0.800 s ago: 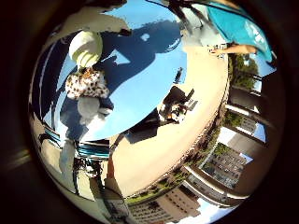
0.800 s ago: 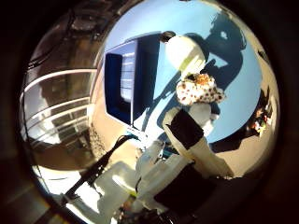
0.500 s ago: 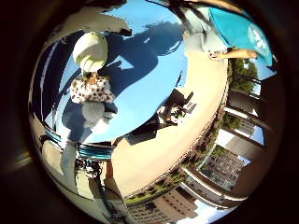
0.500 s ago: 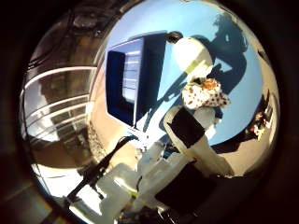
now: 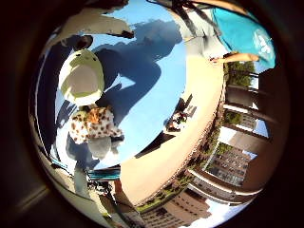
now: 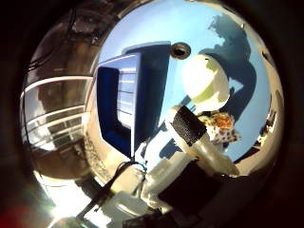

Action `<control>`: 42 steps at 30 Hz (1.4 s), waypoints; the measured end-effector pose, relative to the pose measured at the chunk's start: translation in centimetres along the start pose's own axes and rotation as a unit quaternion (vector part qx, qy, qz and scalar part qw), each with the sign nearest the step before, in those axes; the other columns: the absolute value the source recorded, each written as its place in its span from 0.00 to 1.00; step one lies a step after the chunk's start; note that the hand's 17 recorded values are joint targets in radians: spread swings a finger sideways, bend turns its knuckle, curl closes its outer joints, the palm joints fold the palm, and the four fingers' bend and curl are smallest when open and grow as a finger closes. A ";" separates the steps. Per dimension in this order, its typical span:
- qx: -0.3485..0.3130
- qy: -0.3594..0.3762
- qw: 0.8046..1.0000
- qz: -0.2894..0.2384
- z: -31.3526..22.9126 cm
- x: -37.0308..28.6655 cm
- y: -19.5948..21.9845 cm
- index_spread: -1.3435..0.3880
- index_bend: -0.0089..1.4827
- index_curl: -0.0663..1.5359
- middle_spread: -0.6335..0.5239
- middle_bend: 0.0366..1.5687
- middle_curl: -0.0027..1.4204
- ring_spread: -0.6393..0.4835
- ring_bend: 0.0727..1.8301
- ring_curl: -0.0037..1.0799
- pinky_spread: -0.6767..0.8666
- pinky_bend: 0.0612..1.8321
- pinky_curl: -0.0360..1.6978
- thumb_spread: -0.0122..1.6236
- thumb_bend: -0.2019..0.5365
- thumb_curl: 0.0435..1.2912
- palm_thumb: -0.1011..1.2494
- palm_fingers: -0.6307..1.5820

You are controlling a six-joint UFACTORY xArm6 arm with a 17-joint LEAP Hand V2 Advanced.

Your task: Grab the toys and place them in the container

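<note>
Three soft toys lie on the light blue table in the little finger side view. A rounded green-and-white plush sits smooth and domed; touching it, a spotted plush shows brown dots on pale, fuzzy fabric, a grey plush touching it in turn. A person's arm crosses beyond the table edge.

Thumb side view: a dark blue container, boxy with straight walls, stands on the table just beside the green-and-white plush. One finger of the hand, white with a black textured pad, extends straight and partly hides the spotted plush; the hand looks relaxed, grasping nothing.
</note>
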State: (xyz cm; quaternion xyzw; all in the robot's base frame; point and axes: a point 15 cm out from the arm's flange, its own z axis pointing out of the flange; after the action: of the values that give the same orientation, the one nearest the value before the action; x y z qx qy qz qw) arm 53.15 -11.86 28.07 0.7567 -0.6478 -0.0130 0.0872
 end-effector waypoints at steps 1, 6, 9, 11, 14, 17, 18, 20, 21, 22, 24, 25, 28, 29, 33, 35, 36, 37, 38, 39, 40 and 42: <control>-0.006 -0.002 1.000 0.002 0.7 0.1 -0.1 0.72 0.12 0.20 0.60 0.09 0.23 0.84 0.21 0.29 0.75 0.43 0.08 0.76 0.25 0.20 0.45 0.40; -0.047 -0.016 0.999 0.012 4.9 1.2 0.3 0.75 0.13 0.21 0.61 0.09 0.23 0.85 0.22 0.29 0.76 0.45 0.08 0.75 0.24 0.21 0.46 0.40; -0.070 -0.021 0.997 0.012 7.0 1.4 0.5 0.76 0.12 0.21 0.61 0.09 0.23 0.86 0.24 0.29 0.76 0.47 0.08 0.74 0.24 0.21 0.46 0.42; -0.085 -0.026 0.996 0.013 8.6 1.4 0.7 0.77 0.11 0.20 0.61 0.09 0.23 0.86 0.27 0.30 0.77 0.49 0.08 0.73 0.24 0.21 0.47 0.45; -0.103 -0.033 0.994 0.012 10.2 1.3 1.0 0.77 0.10 0.19 0.59 0.11 0.23 0.85 0.30 0.31 0.76 0.53 0.08 0.73 0.24 0.22 0.47 0.50; -0.110 -0.036 0.993 0.008 10.7 1.3 1.2 0.73 0.11 0.18 0.51 0.18 0.26 0.78 0.37 0.34 0.74 0.59 0.09 0.72 0.25 0.23 0.50 0.64; -0.110 -0.037 0.993 0.008 10.7 1.2 1.2 0.70 0.13 0.18 0.48 0.26 0.29 0.75 0.40 0.35 0.73 0.59 0.09 0.71 0.26 0.23 0.51 0.72; -0.109 -0.039 0.993 0.007 10.7 1.2 1.1 0.65 0.13 0.19 0.46 0.35 0.34 0.71 0.47 0.40 0.71 0.58 0.09 0.71 0.27 0.24 0.56 0.77; -0.107 -0.040 0.993 0.009 10.8 1.4 1.1 0.63 0.12 0.19 0.44 0.39 0.37 0.69 0.52 0.45 0.70 0.57 0.09 0.70 0.28 0.25 0.59 0.75; -0.103 -0.041 0.994 0.012 10.7 1.8 1.2 0.61 0.11 0.19 0.43 0.44 0.40 0.66 0.58 0.49 0.70 0.57 0.08 0.70 0.29 0.26 0.62 0.74; -0.091 -0.045 0.995 0.021 10.0 2.7 1.4 0.59 0.12 0.18 0.41 0.50 0.44 0.63 0.63 0.54 0.69 0.60 0.08 0.70 0.29 0.27 0.65 0.73; -0.082 -0.050 0.995 0.023 9.6 2.9 1.3 0.56 0.13 0.18 0.40 0.53 0.46 0.61 0.66 0.56 0.68 0.63 0.09 0.69 0.30 0.29 0.68 0.75; -0.042 -0.083 0.995 0.028 7.6 2.6 0.7 0.50 0.19 0.18 0.37 0.61 0.53 0.56 0.68 0.61 0.65 0.74 0.11 0.69 0.32 0.32 0.76 0.79; -0.027 -0.102 0.994 0.033 6.8 2.5 0.7 0.49 0.20 0.18 0.37 0.62 0.54 0.56 0.69 0.62 0.64 0.76 0.12 0.69 0.32 0.33 0.77 0.79; 0.037 -0.122 0.991 0.044 1.1 4.0 1.9 0.42 0.29 0.20 0.36 0.68 0.60 0.52 0.71 0.66 0.60 0.84 0.15 0.69 0.32 0.38 0.81 0.77; 0.053 -0.118 0.991 0.038 -1.3 4.5 3.2 0.39 0.33 0.21 0.36 0.70 0.62 0.50 0.72 0.68 0.58 0.87 0.17 0.68 0.30 0.40 0.82 0.75; 0.059 -0.116 0.991 0.036 -2.5 4.6 3.8 0.38 0.35 0.22 0.36 0.71 0.64 0.50 0.73 0.69 0.57 0.88 0.17 0.68 0.30 0.41 0.82 0.74; 0.066 -0.113 0.991 0.034 -3.7 4.6 4.4 0.36 0.37 0.22 0.36 0.72 0.65 0.49 0.73 0.70 0.56 0.89 0.18 0.68 0.29 0.42 0.83 0.74; 0.074 -0.109 0.991 0.032 -5.0 4.6 5.0 0.35 0.39 0.23 0.36 0.73 0.66 0.49 0.74 0.71 0.55 0.90 0.19 0.68 0.28 0.42 0.83 0.73; 0.082 -0.105 0.991 0.030 -6.2 4.4 5.6 0.34 0.39 0.23 0.36 0.73 0.66 0.48 0.74 0.71 0.55 0.91 0.19 0.68 0.27 0.43 0.83 0.73; 0.091 -0.100 0.990 0.029 -7.6 4.3 6.1 0.32 0.42 0.25 0.35 0.74 0.68 0.48 0.75 0.72 0.54 0.92 0.20 0.68 0.26 0.44 0.83 0.72; 0.110 -0.090 0.990 0.023 -10.4 3.8 7.5 0.30 0.44 0.27 0.35 0.75 0.69 0.47 0.76 0.73 0.53 0.94 0.21 0.68 0.25 0.45 0.83 0.70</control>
State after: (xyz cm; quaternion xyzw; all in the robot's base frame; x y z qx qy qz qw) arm 47.81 -15.52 39.76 0.7420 -0.6681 -0.0078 -0.0544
